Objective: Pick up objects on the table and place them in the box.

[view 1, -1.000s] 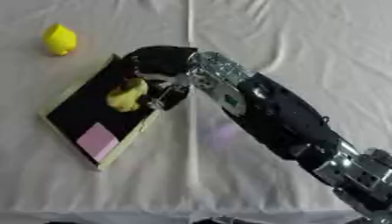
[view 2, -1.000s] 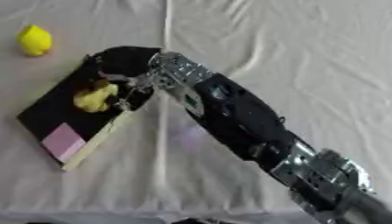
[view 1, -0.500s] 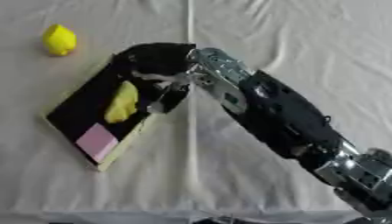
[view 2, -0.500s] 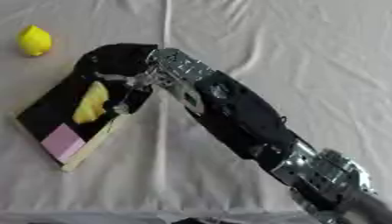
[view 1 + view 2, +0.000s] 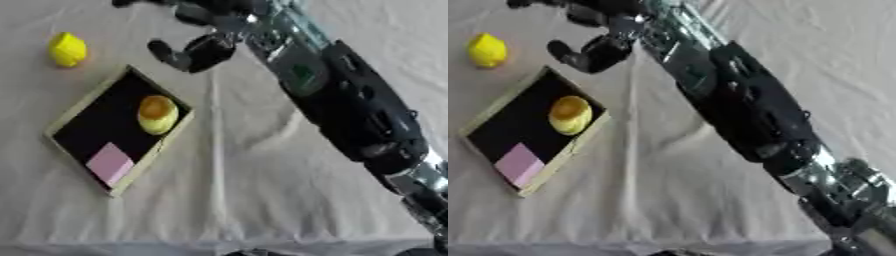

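Observation:
A shallow box (image 5: 84,108) with a black floor and pale rim lies tilted at the left of the table. Inside it lie a yellow rounded object (image 5: 157,114) with an orange top and a pink square block (image 5: 110,163). A yellow faceted object sits on the cloth beyond the box's far left corner. My right hand (image 5: 197,49) hovers above the box's far corner, empty, its fingers spread and loosely relaxed. The black right arm (image 5: 350,105) runs from the lower right to the top middle. My left hand shows in neither view.
A white creased cloth (image 5: 245,190) covers the table, with a fold line running down the middle. The table's near edge shows along the bottom.
My right hand let go of the yellow object, which now lies in the box, and has lifted up and away toward the far side.

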`<control>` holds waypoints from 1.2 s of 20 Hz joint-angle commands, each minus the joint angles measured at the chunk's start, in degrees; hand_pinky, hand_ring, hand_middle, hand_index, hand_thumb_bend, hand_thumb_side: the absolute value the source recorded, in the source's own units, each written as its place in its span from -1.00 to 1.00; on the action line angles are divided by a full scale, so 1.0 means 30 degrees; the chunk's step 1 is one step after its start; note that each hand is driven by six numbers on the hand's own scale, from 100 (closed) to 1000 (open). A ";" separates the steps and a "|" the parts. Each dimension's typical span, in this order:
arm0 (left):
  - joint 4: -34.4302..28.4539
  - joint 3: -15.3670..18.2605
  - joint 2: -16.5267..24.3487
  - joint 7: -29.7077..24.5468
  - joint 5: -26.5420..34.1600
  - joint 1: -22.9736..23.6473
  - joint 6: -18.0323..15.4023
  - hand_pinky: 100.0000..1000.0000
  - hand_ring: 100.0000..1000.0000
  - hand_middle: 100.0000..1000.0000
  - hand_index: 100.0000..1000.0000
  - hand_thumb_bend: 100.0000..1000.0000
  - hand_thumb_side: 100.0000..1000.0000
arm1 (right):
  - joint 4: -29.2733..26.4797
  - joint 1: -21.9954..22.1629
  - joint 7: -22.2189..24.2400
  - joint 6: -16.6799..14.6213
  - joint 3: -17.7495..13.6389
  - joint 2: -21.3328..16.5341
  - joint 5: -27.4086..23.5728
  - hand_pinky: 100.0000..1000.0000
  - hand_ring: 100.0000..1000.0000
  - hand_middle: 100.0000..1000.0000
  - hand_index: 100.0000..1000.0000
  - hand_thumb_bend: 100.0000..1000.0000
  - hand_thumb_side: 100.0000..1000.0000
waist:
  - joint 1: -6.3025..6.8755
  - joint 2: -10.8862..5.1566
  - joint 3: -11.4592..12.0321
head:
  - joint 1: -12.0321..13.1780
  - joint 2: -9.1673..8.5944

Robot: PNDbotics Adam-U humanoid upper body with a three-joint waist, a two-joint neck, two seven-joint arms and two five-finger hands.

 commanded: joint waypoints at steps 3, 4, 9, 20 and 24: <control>-0.0352 -0.0195 0.0818 -0.0417 0.0196 -0.0389 0.0363 0.54 0.45 0.34 0.72 -0.69 -0.41 | -0.2590 -0.0224 -0.1035 0.1384 -0.1717 -0.3959 -0.4156 0.82 0.79 0.57 0.75 -1.00 -1.00 | 0.0021 -0.0420 -0.0259 | 0.0461 0.0053; -0.0352 -0.0252 0.0964 -0.0553 0.0250 -0.0424 0.0528 0.54 0.44 0.34 0.72 -0.71 -0.40 | -0.3138 0.0095 -0.1379 0.1568 -0.2040 -0.4883 -0.4929 0.82 0.79 0.56 0.73 -1.00 -1.00 | 0.0022 -0.0400 -0.0338 | 0.0586 0.0046; 0.0262 -0.0634 0.2757 -0.1944 0.0576 -0.0934 0.2299 0.54 0.44 0.34 0.73 -0.79 -0.37 | -0.6974 0.3227 -0.3800 0.2591 -0.4139 -0.9481 -0.8777 0.82 0.76 0.53 0.70 -1.00 -1.00 | 0.0093 -0.0234 -0.0750 | 0.0990 -0.0045; 0.7998 -0.3481 0.8706 -0.9130 0.0371 -0.7168 0.3584 0.60 0.49 0.38 0.76 -0.74 -0.36 | -1.0164 0.9625 -0.9647 0.1684 -0.8210 -1.3225 -1.0588 0.81 0.71 0.49 0.66 -1.00 -1.00 | 0.0368 -0.0168 -0.1844 | 0.1902 0.0045; 1.1617 -0.4441 0.8665 -1.1826 -0.1195 -0.9842 0.2982 0.64 0.56 0.45 0.79 -0.68 -0.34 | -1.0167 1.0616 -1.0804 0.1198 -0.8806 -1.3357 -1.0433 0.81 0.71 0.49 0.66 -1.00 -1.00 | 0.0460 -0.0166 -0.2207 | 0.2187 0.0035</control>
